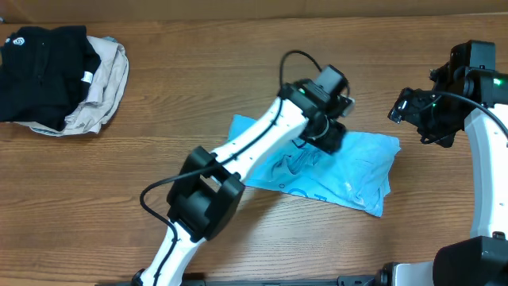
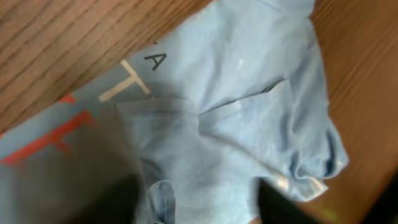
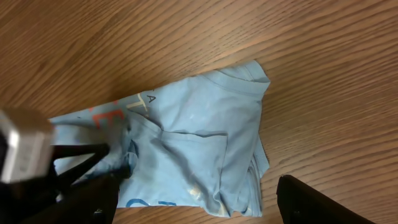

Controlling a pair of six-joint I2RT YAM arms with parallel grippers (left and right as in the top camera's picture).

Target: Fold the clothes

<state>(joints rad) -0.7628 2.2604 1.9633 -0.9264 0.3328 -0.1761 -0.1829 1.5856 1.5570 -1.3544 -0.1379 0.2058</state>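
Observation:
The clothes, a light sky-blue T-shirt [image 1: 357, 171], lie partly folded on the wooden table right of centre, with white and red lettering showing. My left gripper [image 1: 329, 135] hovers above the shirt's upper middle. In the left wrist view its dark fingers [image 2: 292, 208] stand apart, and a layered fold of the blue shirt [image 2: 249, 74] lies between them, so the left gripper [image 2: 199, 208] is open. My right gripper [image 1: 413, 115] hovers just beyond the shirt's right edge. It is open and empty [image 3: 199, 205], looking down on the shirt [image 3: 199, 143].
A black garment [image 1: 36, 67] with a small white logo lies heaped on a beige garment [image 1: 103, 87] at the table's far left corner. The left arm [image 1: 238, 155] stretches diagonally across the shirt's left part. Bare wood [image 1: 198, 71] surrounds the shirt.

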